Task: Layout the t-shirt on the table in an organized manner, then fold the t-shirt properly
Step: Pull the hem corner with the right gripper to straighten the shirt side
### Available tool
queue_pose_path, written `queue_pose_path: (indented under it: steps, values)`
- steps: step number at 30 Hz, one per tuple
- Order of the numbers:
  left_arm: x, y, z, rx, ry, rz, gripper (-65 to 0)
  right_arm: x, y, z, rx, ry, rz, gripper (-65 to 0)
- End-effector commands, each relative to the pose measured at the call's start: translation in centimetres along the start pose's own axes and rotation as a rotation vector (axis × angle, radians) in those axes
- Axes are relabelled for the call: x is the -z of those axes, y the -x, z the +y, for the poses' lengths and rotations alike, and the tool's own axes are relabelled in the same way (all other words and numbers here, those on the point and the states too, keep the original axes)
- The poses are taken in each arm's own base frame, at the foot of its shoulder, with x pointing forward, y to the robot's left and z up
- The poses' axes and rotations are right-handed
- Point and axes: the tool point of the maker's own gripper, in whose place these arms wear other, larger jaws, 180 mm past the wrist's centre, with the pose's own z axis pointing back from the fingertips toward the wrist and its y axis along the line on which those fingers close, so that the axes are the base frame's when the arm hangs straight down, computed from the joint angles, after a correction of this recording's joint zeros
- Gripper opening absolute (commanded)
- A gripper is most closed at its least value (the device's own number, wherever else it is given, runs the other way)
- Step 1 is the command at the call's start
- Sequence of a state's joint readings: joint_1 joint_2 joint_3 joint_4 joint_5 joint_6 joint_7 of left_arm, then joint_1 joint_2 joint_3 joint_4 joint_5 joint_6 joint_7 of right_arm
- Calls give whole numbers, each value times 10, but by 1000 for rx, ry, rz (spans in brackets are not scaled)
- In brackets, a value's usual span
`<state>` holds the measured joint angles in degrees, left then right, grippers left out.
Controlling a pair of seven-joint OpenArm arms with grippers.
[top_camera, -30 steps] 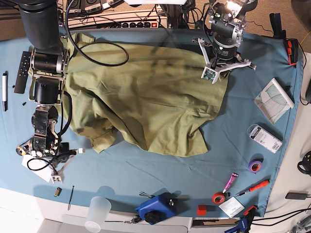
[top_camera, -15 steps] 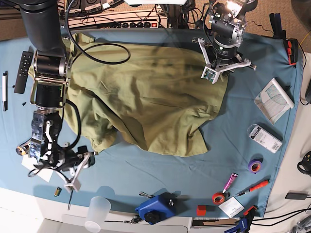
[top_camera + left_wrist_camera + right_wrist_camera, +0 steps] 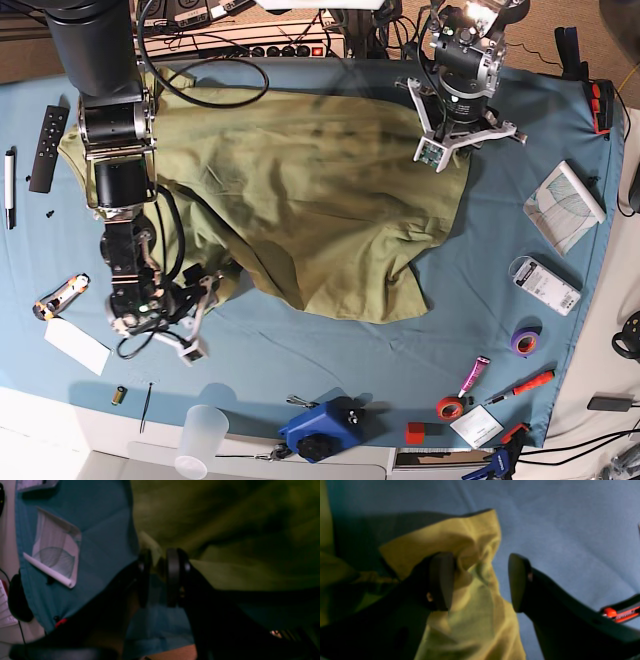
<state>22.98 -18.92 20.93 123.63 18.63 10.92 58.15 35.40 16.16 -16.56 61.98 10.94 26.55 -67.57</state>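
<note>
The olive-green t-shirt [image 3: 310,190] lies crumpled and partly spread over the back half of the teal table [image 3: 330,350]. My right gripper [image 3: 198,320] is at the shirt's lower left corner. In the right wrist view the right gripper [image 3: 479,557] is wide open and straddles a bunched fold of the t-shirt [image 3: 472,600], with the left finger [image 3: 441,580] above the cloth. My left gripper [image 3: 445,145] hovers at the shirt's back right corner. In the left wrist view the left gripper [image 3: 158,555] has its pads slightly apart, with the t-shirt [image 3: 225,517] edge at their tips.
A remote [image 3: 45,150] and pen [image 3: 10,185] lie at the left edge, a box cutter [image 3: 60,295] and paper [image 3: 75,345] below them. A plastic cup [image 3: 200,440] and blue tool [image 3: 320,430] are at the front. Tape rolls [image 3: 525,340] and packets [image 3: 565,205] line the right side.
My right arm has swung from the table's left front edge to the shirt's lower left corner, and its jaws have opened wide. The left gripper's jaws have parted slightly at the back right corner.
</note>
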Motion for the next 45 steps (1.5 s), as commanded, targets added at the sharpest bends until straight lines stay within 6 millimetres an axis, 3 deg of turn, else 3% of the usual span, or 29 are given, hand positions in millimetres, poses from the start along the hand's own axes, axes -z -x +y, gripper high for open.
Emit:
queue_pose_path:
  steps: [1,6,14,19,21,23,26,31,41,45]
  values:
    - [-3,-9,5,-3,-17,-40,-518,-12,-21,-12,1,38,-53,-311]
    - [-3,-9,5,-2,-17,-40,-518,-4,-11,-15,-7,107,-6,-311]
    - [-3,-9,5,-3,-18,-41,-518,30,27,-16,-7,112,62,-311]
    - [-3,-10,5,-3,-18,-41,-518,38,49,-13,-7,112,120,-327]
    - [-3,-10,5,-2,-18,-41,-518,38,50,-14,0,119,130,-447]
    - [-3,-10,5,-3,-18,-41,-518,36,52,-21,31,157,137,-627]
    - [-3,-9,5,-3,-18,-41,-518,32,54,-36,4,238,158,-650]
    - [-3,-9,5,-2,-18,-41,-518,19,38,-54,-12,292,113,-650]
    - [-3,-9,5,-3,-18,-41,-518,-44,-33,-75,-29,380,-173,-650]
    - [-3,-9,5,-3,-18,-40,-518,-54,-39,-92,25,407,-240,-650]
